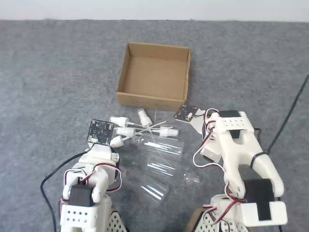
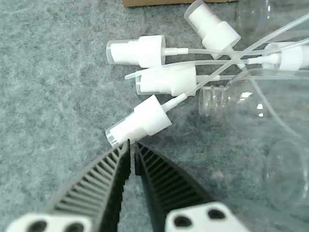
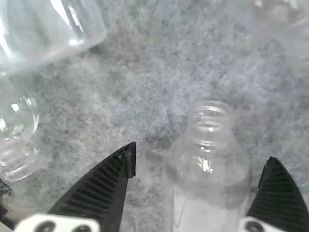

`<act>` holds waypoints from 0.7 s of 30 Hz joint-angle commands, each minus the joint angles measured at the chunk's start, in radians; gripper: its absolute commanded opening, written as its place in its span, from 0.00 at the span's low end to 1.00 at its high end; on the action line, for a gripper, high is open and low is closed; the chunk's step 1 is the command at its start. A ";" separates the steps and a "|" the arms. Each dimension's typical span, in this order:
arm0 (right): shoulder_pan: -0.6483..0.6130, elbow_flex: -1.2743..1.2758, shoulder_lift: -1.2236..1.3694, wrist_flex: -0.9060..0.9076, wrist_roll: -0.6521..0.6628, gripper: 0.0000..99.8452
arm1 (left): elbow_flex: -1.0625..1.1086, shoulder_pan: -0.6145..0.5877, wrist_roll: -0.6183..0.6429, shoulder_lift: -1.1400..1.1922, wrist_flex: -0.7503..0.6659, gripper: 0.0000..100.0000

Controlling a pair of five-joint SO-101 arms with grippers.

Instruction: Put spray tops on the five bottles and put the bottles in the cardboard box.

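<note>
Several white spray tops [image 2: 149, 50] with thin tubes lie in a loose pile on the grey carpet, just in front of the cardboard box [image 1: 153, 75]. My left gripper [image 2: 133, 145] is shut and holds nothing, its tips right in front of the nearest spray top [image 2: 140, 121]. A clear bottle's neck [image 2: 217, 99] lies beside that top. My right gripper [image 3: 200, 154] is open, with a clear uncapped bottle [image 3: 207, 169] between its black fingers [image 3: 108, 181], mouth pointing away from the camera. Other clear bottles [image 1: 159, 145] lie on their sides between the two arms.
The box is open-topped and stands at the back middle of the carpet. The left arm [image 1: 91, 183] is at the front left and the right arm [image 1: 239, 150] at the front right. A black cable [image 1: 289, 111] runs along the right side.
</note>
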 commanded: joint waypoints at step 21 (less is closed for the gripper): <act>0.012 -0.068 -0.016 0.015 -0.101 0.03 | -0.015 -0.002 0.012 -0.021 0.005 0.01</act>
